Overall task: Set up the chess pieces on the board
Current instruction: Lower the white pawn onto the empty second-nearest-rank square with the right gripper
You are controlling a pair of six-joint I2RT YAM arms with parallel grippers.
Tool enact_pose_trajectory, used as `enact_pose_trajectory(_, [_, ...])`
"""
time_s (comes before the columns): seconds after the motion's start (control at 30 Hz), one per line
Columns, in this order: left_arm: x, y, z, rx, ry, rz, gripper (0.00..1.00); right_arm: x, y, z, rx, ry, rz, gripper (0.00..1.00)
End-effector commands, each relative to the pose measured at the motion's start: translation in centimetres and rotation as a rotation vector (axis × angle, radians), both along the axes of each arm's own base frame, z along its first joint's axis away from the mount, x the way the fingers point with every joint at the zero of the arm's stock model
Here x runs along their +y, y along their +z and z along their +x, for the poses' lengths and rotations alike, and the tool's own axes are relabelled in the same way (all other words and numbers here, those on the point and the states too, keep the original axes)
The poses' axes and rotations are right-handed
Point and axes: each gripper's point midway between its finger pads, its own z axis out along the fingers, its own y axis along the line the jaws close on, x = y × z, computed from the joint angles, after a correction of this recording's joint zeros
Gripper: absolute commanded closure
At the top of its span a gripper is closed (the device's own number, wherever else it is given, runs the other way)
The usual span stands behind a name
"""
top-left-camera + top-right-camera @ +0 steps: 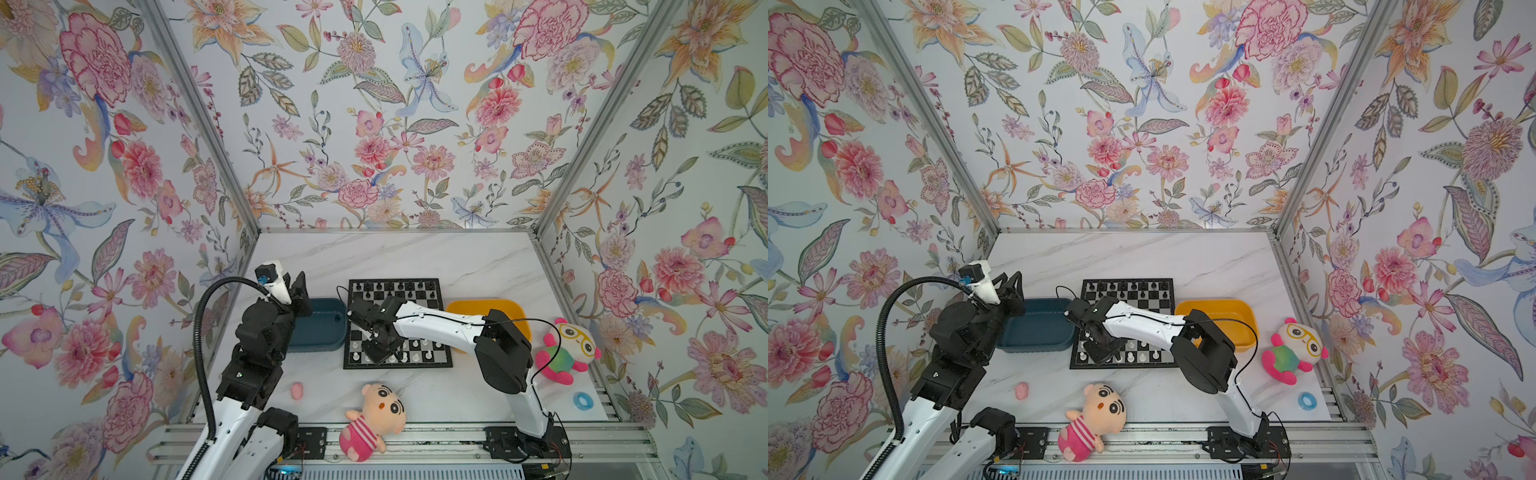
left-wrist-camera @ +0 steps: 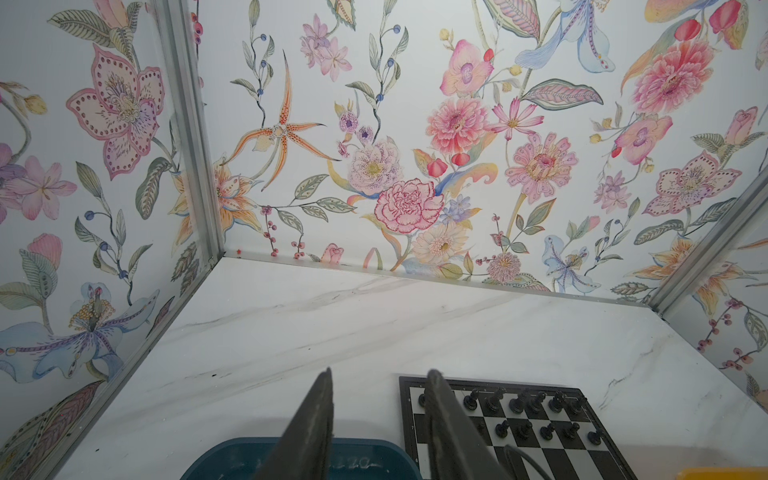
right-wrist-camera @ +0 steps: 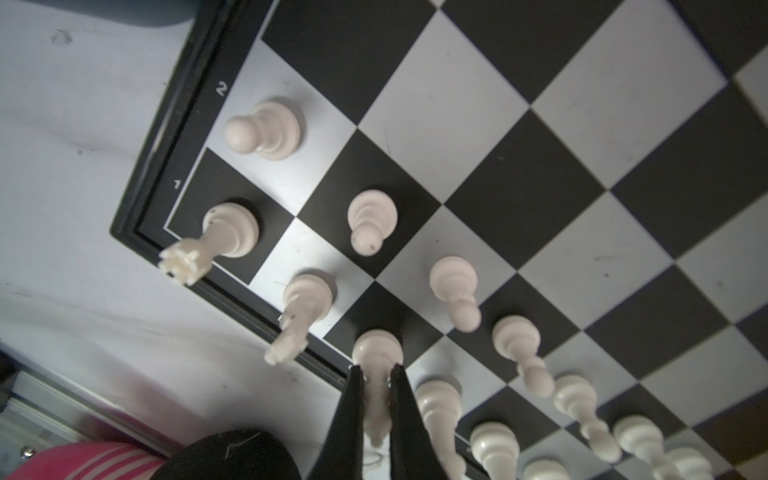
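The board (image 1: 444, 362) (image 1: 1077, 362) lies mid-table, with black chess pieces (image 1: 395, 286) (image 2: 519, 403) on its two far rows and white ones (image 1: 419, 354) (image 1: 1142, 355) on the near rows. My right gripper (image 3: 376, 370) (image 1: 377, 353) points down over the near left part of the board. It is shut on a white piece (image 3: 377, 347) that stands on a dark square of the edge row, next to a knight (image 3: 305, 307) and a rook (image 3: 226, 232). My left gripper (image 2: 381, 372) (image 1: 300, 283) hangs open and empty above the far rim of the blue tray.
A blue tray (image 1: 316, 347) sits left of the board and a yellow tray (image 1: 482, 302) right of it. A plush doll (image 1: 374, 419) lies at the front edge, a spectacled plush (image 1: 567, 351) at the right. A small pink lump (image 1: 297, 390) and a blue ring (image 1: 583, 401) lie nearby.
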Motion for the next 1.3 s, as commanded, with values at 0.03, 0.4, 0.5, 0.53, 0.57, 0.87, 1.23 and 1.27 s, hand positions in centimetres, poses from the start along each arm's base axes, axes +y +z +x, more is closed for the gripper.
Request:
enact_pose_trajectory(0.03, [0.2,0.3,-0.1,-0.023,0.002,0.002,0.61,-0.7,-1.6,-0.1,0.025,-0.024,-0.030,0.93])
enact_pose_trajectory(0.4, [0.2,0.1,-0.1,-0.020,0.000,0.005,0.61,-0.6,-1.3,0.0,0.018,-0.028,-0.022,0.86])
enact_pose_trajectory(0.5, [0.2,0.1,-0.1,-0.021,0.000,0.006,0.61,-0.6,-1.3,0.0,0.019,-0.029,-0.023,0.84])
enact_pose_trajectory(0.53, [0.2,0.2,-0.1,-0.022,0.000,0.005,0.61,-0.6,-1.3,0.0,0.019,-0.030,-0.024,0.84])
enact_pose_trajectory(0.57, [0.2,0.1,-0.1,-0.021,0.000,0.005,0.61,-0.6,-1.3,0.0,0.019,-0.030,-0.023,0.84])
enact_pose_trajectory(0.87, [0.2,0.1,-0.2,-0.022,-0.002,0.007,0.61,-0.6,-1.3,0.0,0.018,-0.031,-0.024,0.81])
enact_pose_trajectory(1.23, [0.3,0.0,-0.2,-0.023,0.005,0.007,0.61,-0.6,-0.5,0.2,0.002,-0.039,-0.011,0.78])
enact_pose_trajectory(1.27, [0.3,0.2,-0.3,-0.027,0.004,0.005,0.61,-0.6,-0.3,0.2,-0.001,-0.040,-0.008,0.78])
